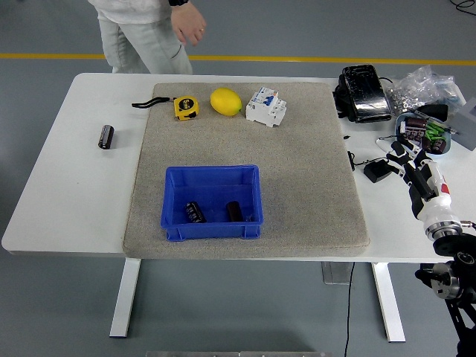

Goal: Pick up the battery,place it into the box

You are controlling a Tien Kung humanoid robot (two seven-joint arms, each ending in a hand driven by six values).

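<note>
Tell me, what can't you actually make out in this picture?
Head view only:
- Right hand: foreshortened at the table's right side, so finger pose and the dark thing under it are unclear.
- Left hand: out of frame.
- Person: cut off by the top edge.
- Batteries in the box: too small to read.
- Bowl contents: a small jumble.

Person [149, 30] cut off above the waist
</note>
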